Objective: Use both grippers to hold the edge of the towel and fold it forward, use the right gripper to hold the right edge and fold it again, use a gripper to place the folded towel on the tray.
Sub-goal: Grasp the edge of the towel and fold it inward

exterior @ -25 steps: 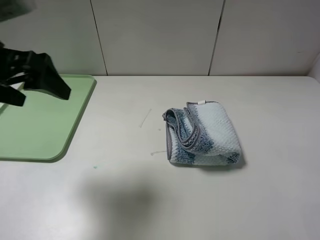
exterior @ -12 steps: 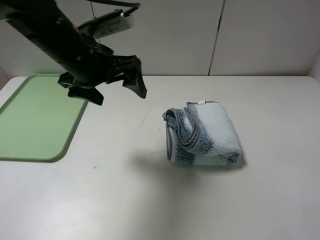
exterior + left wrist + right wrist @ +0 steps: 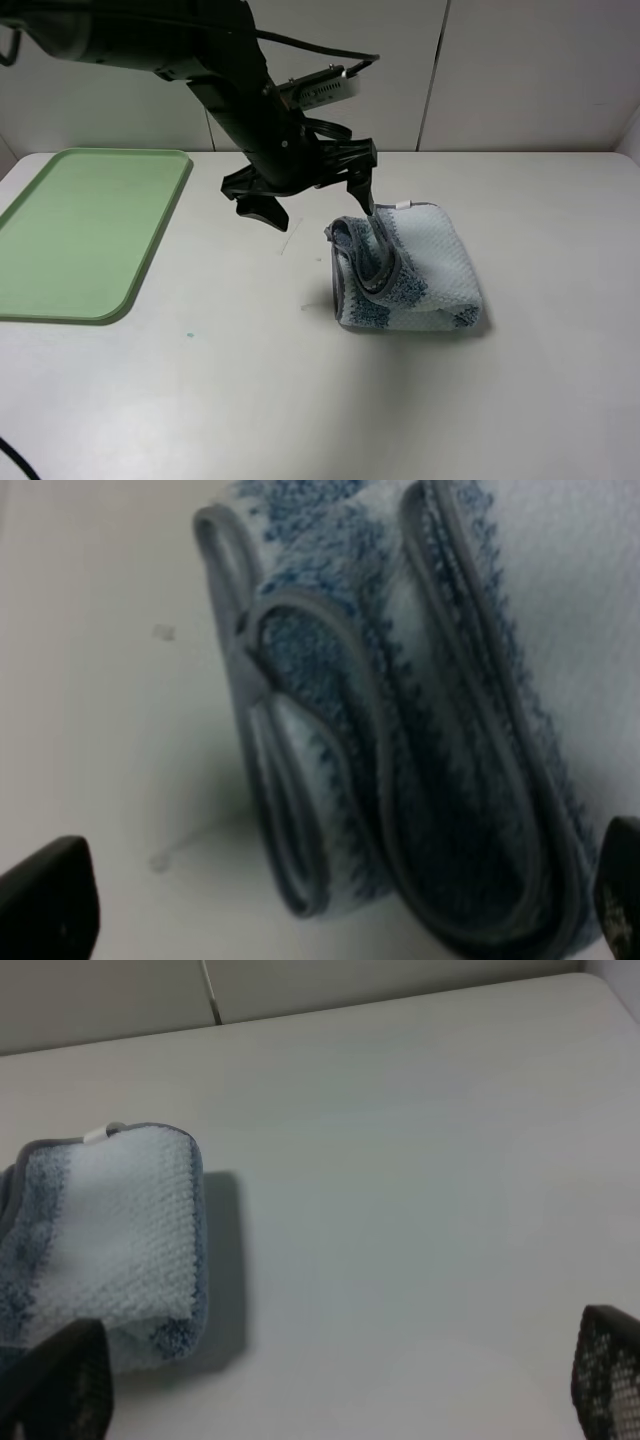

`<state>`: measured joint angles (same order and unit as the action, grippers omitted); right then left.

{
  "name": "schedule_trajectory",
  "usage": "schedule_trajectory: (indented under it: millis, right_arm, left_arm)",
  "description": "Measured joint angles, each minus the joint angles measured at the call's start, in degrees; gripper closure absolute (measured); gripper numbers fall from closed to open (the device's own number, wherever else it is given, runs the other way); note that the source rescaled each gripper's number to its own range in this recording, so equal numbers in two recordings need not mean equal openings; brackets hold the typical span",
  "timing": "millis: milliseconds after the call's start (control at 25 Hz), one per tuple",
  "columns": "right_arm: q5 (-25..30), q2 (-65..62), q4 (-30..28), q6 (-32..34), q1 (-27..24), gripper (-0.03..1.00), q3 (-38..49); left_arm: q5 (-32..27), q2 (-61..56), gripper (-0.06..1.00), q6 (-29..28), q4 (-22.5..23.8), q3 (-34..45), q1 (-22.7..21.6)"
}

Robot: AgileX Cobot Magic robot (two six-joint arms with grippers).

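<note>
Exterior high view: fluffy white and blue-grey striped towel (image 3: 410,270), folded into a thick bundle, lying on the white table (image 3: 300,400) right of centre, well apart from the flat pale green plastic tray (image 3: 80,235) at the left edge. Thin grey stitched hem (image 3: 345,270) looped in layers along the bundle's left side. Black left gripper (image 3: 315,205) reached across from the upper left, hanging just above the towel's far left corner, jaws spread wide, one finger (image 3: 362,188) over the hem, the other (image 3: 262,212) over bare table to the left; nothing held. Contact with the cloth not clear from this angle. Left wrist view: same hem folds (image 3: 300,780) filling the picture between the two dark fingertips (image 3: 45,900), both standing off to either side of the bundle, no cloth pinched. Right wrist view: right gripper (image 3: 340,1385) also wide open and empty, one fingertip (image 3: 60,1380) beside the towel's near corner (image 3: 110,1240), the other well apart over bare table. Right arm not visible from the high camera.
</note>
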<state>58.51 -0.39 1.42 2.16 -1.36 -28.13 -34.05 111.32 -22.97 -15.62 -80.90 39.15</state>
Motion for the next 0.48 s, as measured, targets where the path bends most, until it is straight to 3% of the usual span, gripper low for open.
schedule_trajectory:
  millis: [480]
  right_arm:
    - [0.0,0.0,-0.4,0.0,0.0,-0.03,0.0]
  left_arm:
    - [-3.0,12.5,-0.06,-5.8,0.0,-13.2,2.6]
